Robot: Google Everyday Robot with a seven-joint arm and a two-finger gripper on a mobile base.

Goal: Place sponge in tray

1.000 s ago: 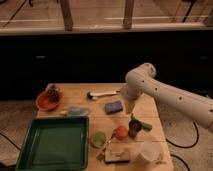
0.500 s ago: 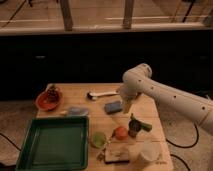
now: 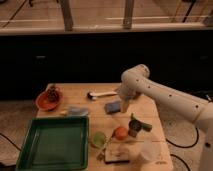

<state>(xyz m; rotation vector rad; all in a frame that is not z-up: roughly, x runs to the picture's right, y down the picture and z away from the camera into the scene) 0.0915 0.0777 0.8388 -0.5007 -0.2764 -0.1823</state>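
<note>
A blue sponge point(image 3: 113, 107) lies flat on the wooden table, right of centre. My gripper point(image 3: 124, 106) hangs from the white arm point(image 3: 165, 97) and is down at the sponge's right edge, close to the table top. The green tray point(image 3: 50, 120) sits at the table's front left, with nothing visible inside it. The sponge is about a third of a tray-width to the right of the tray's far right corner.
A red bowl point(image 3: 48, 100) holding a brown item stands at the far left. A white brush point(image 3: 102, 93) lies behind the sponge and a pale blue packet point(image 3: 77, 111) behind the tray. A green cup point(image 3: 98, 139), an orange ball point(image 3: 120, 132), a dark can point(image 3: 135, 126) and a white cup point(image 3: 148, 152) crowd the front right.
My gripper has moved a little down and to the left, closing in on the sponge's right edge. The sponge and the other objects have not moved.
</note>
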